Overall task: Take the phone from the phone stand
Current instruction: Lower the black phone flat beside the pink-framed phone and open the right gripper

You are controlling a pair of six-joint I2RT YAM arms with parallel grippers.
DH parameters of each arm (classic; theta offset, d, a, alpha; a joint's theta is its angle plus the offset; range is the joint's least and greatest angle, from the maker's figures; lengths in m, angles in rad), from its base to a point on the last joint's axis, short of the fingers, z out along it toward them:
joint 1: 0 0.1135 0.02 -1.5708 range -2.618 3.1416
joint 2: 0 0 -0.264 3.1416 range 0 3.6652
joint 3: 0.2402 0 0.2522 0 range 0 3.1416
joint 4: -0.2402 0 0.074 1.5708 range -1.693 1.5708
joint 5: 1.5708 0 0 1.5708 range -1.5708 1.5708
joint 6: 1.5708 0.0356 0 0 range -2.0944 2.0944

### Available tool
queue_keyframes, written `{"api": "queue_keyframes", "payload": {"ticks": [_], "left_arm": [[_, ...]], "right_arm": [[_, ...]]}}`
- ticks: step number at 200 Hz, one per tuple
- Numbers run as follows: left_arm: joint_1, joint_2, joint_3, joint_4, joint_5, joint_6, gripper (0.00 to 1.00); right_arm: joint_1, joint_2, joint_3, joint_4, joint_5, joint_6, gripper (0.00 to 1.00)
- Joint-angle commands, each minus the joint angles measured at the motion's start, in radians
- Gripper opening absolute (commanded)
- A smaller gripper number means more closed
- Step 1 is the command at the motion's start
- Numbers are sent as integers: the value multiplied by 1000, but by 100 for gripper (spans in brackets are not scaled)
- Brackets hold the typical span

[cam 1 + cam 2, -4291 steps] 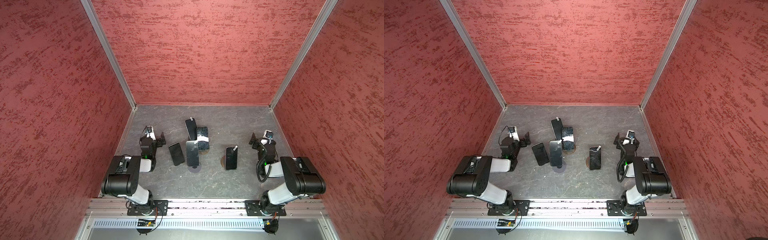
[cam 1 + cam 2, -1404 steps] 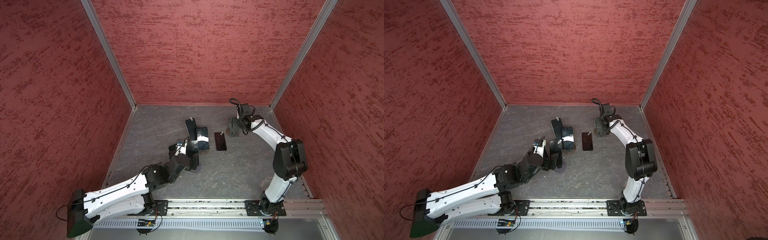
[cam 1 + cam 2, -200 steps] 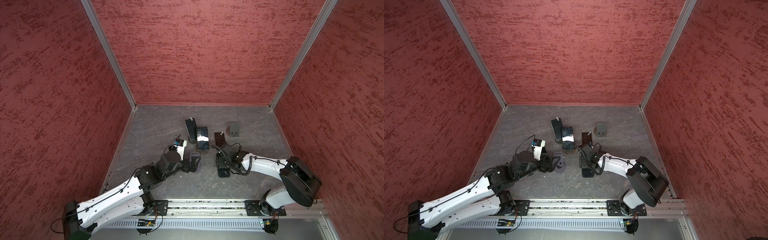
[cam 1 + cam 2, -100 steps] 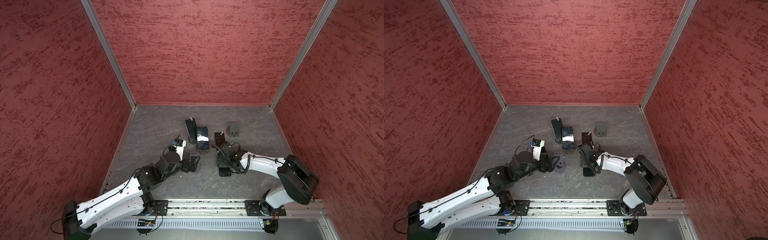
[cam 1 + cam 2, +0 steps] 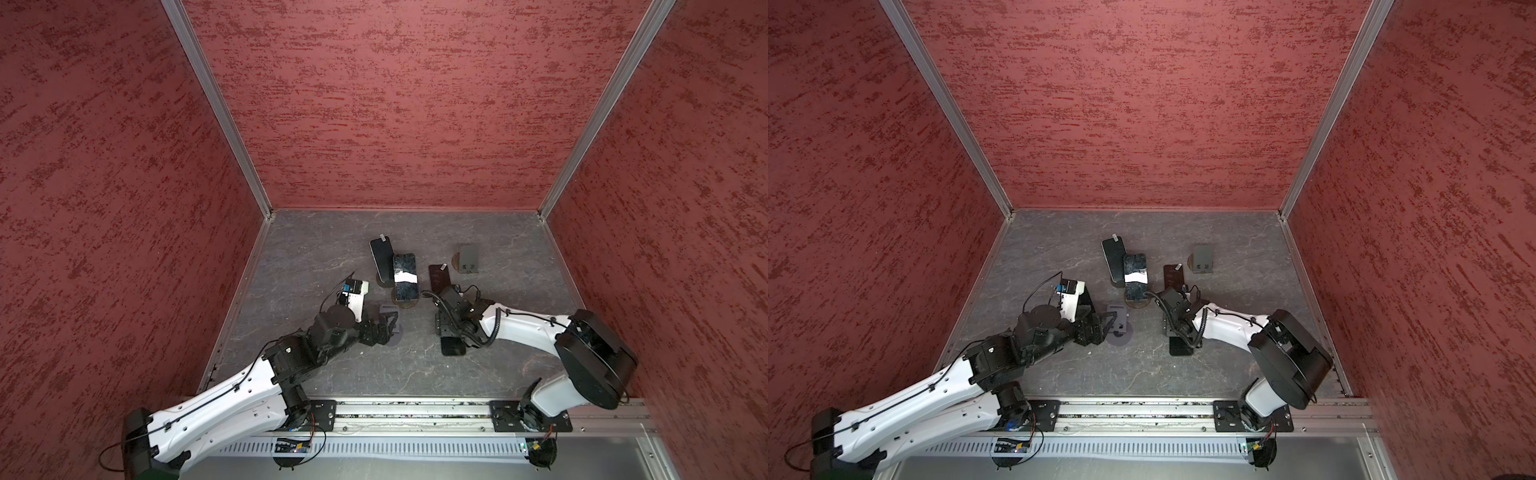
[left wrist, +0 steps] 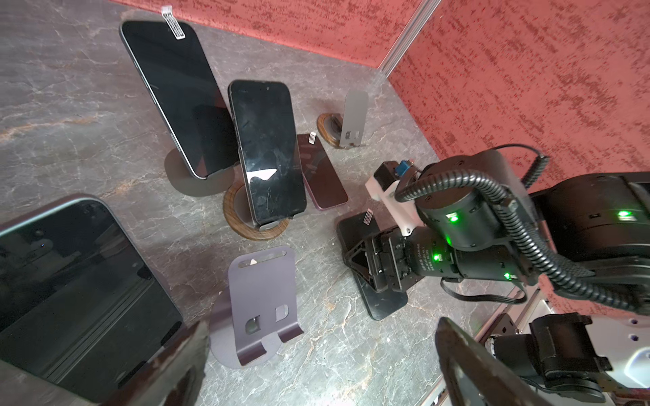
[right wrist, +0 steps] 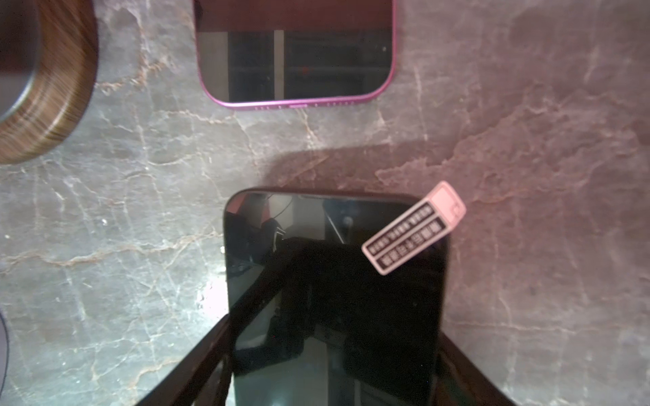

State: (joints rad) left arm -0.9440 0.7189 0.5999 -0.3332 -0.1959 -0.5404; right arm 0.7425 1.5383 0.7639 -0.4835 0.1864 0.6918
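Observation:
Two phones lean on stands: a large black phone on a grey stand, and a scuffed black phone on a round wooden stand. My left gripper is wide open in front of an empty purple stand, holding nothing. A dark phone lies close beside one of its fingers. My right gripper is low over a black stickered phone that lies flat on the floor. Its fingers flank that phone's long edges, slightly parted.
A magenta phone lies flat just behind the right gripper. An empty grey stand on a wooden base stands at the back right. Red walls enclose the grey marbled floor, and a metal rail runs along the front.
The right wrist has hardly moved over the black phone, and its jaws have eased apart. The phone stays on the floor. The left arm has hardly moved.

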Motion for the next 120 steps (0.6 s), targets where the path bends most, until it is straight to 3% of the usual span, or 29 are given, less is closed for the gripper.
{"api": "queue_keyframes", "payload": {"ticks": [1, 120], "left_arm": [[-4, -23, -19, 1, -19, 23, 100], [-4, -39, -26, -16, -25, 26, 100]], "right_arm": [[-4, 16, 24, -51, -2, 14, 78], [-4, 68, 80, -27, -14, 37, 80]]}}
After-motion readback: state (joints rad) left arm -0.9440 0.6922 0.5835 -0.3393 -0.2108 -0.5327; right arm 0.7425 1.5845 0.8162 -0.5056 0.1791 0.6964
